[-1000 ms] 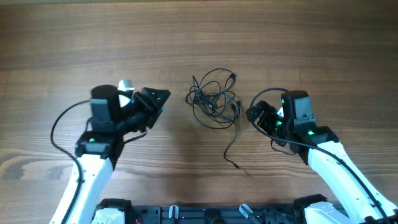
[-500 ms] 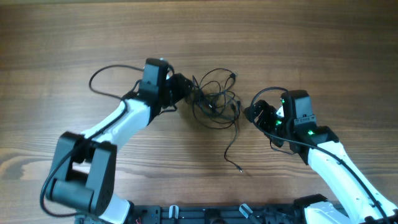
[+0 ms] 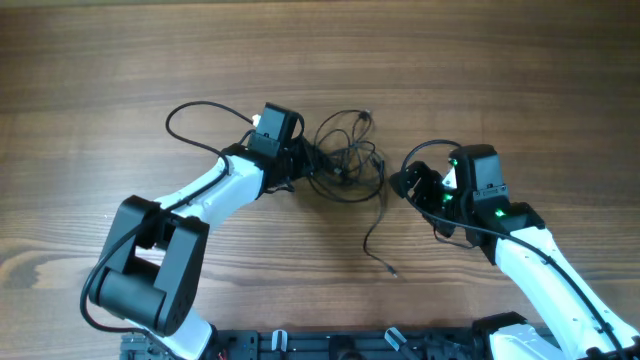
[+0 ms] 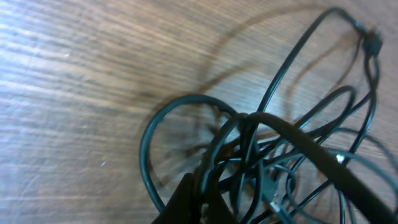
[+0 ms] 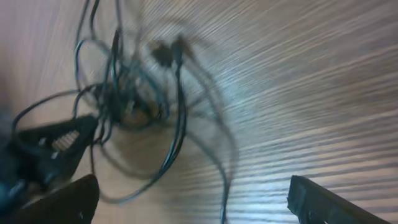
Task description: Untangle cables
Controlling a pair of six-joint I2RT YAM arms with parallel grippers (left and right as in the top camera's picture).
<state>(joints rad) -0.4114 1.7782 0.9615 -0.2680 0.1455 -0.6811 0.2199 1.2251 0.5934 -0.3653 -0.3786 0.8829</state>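
Right at the middle of the wooden table (image 3: 500,60), the cables (image 3: 350,165) are lying in one loose knot of thin black loops piled over each other. The left gripper (image 3: 303,160) is sitting at the knot's left edge with its tip buried among the strands, its white arm stretching across from the lower left. From the left wrist camera, one dark finger (image 4: 186,200) is showing at the bottom of the view with loops crossing right over it, but whether the shut jaws are clamping a strand cannot be told. A small plug (image 3: 366,115) is sticking out at the far top of the tangle.

Over on the other side, the right gripper (image 3: 402,184) is hovering just beside the knot's right edge, and its wrist camera is giving a clear answer: both fingers (image 5: 65,199) are sitting at opposite corners of the view, spread wide, with nothing between them.

One loose tail (image 3: 375,232) is trailing out of the pile toward the near edge of the table, ending in a little connector (image 3: 389,271) lying on bare wood, apart from both grippers. Behind the left wrist, that arm's own thicker wire (image 3: 190,112) is looping out over the table.
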